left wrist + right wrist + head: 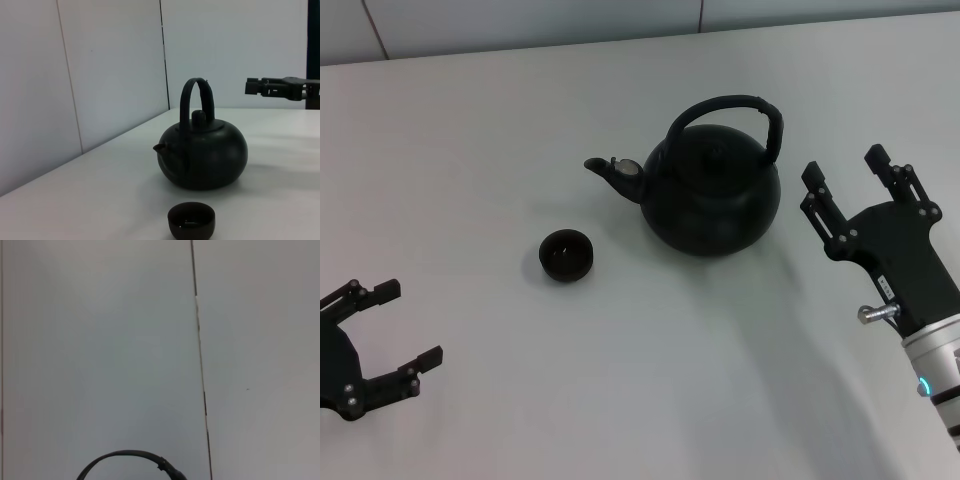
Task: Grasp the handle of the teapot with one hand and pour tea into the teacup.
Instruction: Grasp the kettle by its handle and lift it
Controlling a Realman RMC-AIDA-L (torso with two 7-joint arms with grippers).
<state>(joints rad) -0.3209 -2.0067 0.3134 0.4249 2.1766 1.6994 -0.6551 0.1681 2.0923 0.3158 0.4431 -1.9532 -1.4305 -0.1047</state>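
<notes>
Matte black and round-bellied, the teapot stands upright near the middle of the smooth white worktop, toward its far edge; its short spout points at the left edge. Its thick arched handle rises free. The small bowl-like teacup sits apart, nearer the front. The right gripper hovers beside the pot, fingers spread; the left gripper, fingers apart, waits by the front-left corner. No writing can be read.

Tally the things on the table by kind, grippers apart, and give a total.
Teapot with arched handle: 1
Teacup: 1
Total on the white table: 2
Grippers, both open and holding nothing: 2, the left gripper low near the table's near edge, the right gripper beside the teapot.
</notes>
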